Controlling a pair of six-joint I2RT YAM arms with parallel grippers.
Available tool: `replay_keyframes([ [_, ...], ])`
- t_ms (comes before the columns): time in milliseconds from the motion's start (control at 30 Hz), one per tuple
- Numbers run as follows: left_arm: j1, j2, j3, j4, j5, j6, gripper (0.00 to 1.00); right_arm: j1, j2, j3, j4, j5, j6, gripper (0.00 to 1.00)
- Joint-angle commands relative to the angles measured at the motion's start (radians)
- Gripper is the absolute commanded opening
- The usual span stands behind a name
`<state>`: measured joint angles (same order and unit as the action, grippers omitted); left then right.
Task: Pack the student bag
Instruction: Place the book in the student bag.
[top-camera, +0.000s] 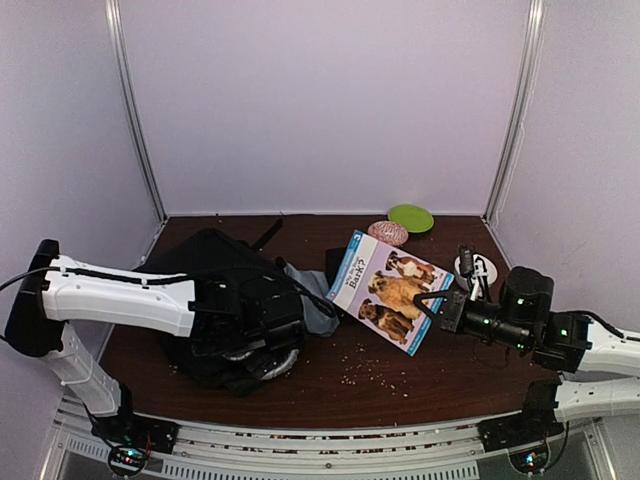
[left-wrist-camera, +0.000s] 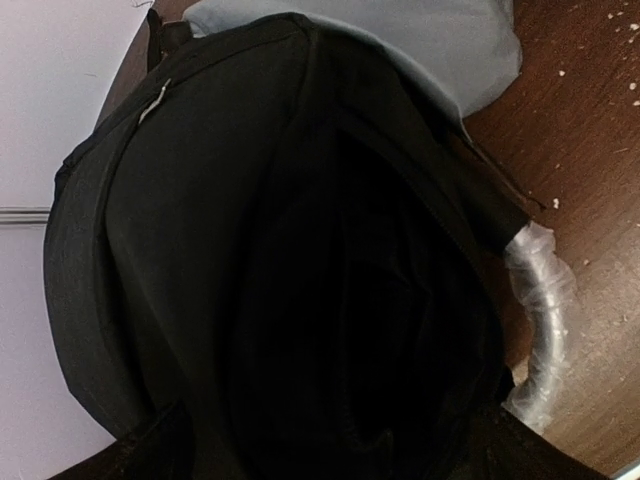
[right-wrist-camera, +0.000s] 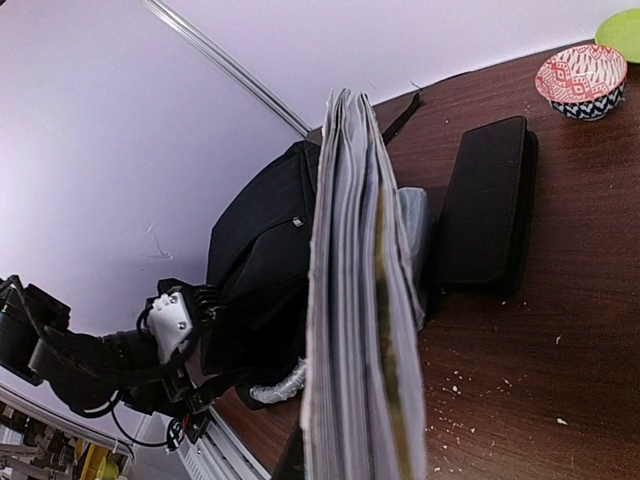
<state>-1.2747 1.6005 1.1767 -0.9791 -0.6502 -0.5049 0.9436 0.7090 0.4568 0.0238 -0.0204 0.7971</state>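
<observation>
**Packing scene, seen from above.** The student bag (top-camera: 200, 265) lies on the left half of the counter (top-camera: 460, 370). The left gripper (top-camera: 255, 345), jaws spread wide, sits over the bag's near end. The right gripper (top-camera: 432, 305) is clamped on the right edge of a dog book (top-camera: 390, 288), which is tilted to the right of the bag.

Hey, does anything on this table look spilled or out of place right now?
Yes. Pale crumbs are scattered over the brown table near its front edge, roughly between the student bag and the dog book. They look like a small spill. Nothing appears damaged.
</observation>
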Motion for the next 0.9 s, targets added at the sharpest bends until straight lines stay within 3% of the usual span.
replay_keyframes([
  [0, 0.000, 0.091, 0.053, -0.026, -0.098, -0.017, 0.98, -0.005, -0.032, -0.007, 0.025, 0.021, 0.013, 0.00],
  [133, 0.004, 0.156, 0.070, -0.062, -0.171, -0.054, 0.94, -0.005, -0.039, -0.001, 0.017, 0.011, 0.013, 0.00],
  [233, 0.024, 0.162, 0.066, -0.078, -0.192, -0.087, 0.80, -0.005, -0.042, 0.001, 0.012, 0.000, 0.014, 0.00],
  [433, 0.052, 0.051, 0.069, -0.079, -0.202, -0.110, 0.41, -0.004, -0.033, 0.007, -0.001, -0.050, 0.028, 0.00],
  [633, 0.115, -0.119, 0.068, -0.024, -0.134, -0.090, 0.00, 0.000, 0.005, -0.002, 0.056, -0.233, 0.099, 0.00],
  [867, 0.201, -0.231, 0.068, 0.109, 0.013, -0.053, 0.00, 0.055, 0.144, -0.006, 0.307, -0.391, 0.227, 0.00],
])
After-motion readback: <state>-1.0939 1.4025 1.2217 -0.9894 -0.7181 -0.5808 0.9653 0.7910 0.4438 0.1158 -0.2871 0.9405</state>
